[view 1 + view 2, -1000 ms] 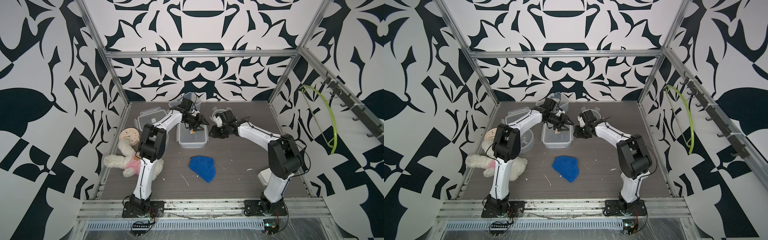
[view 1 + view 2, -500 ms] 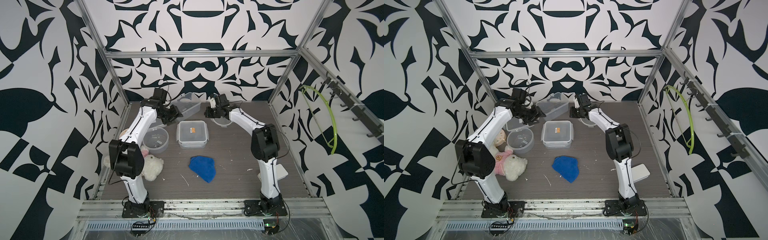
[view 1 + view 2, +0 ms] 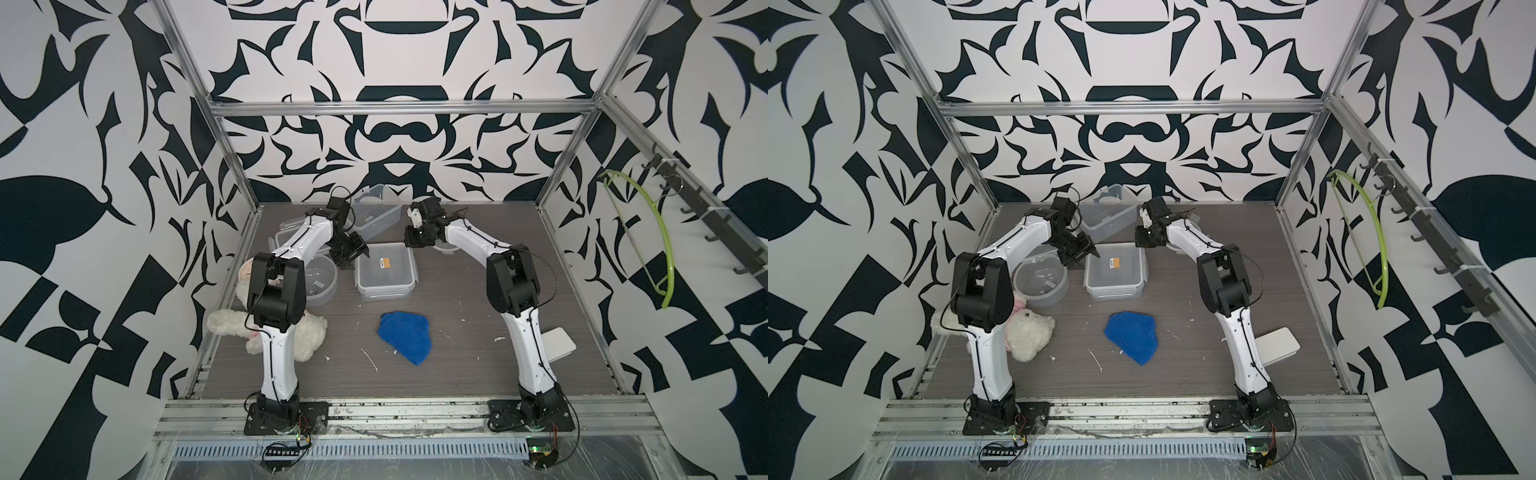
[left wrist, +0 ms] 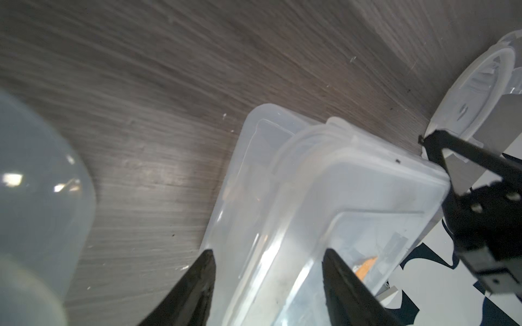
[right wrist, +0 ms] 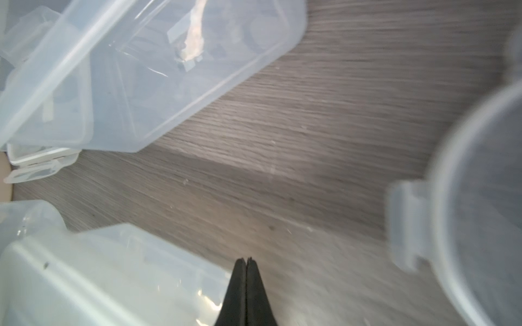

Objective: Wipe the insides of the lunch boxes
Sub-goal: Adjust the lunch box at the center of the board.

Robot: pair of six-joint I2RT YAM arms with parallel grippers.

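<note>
Mid-table [image 3: 457,353]: square lunch box [image 3: 384,284], closed, orange sticker [image 3: 385,262] on top. The round lunch box [image 3: 322,282] sits open to its left, and the rectangular lunch box [image 3: 378,210] is open and tilted at the back.

Both arms have swung in from the rear to the square box's far corners. The left gripper [image 4: 267,252] is half open, fingers astride the box's edge; contact unclear. The right gripper [image 5: 245,258] has just snapped shut on nothing, tip at the box's corner.

The blue cloth [image 3: 405,337] lies untouched nearer the front. Likely next: opening this box; no wiping of it yet.
</note>
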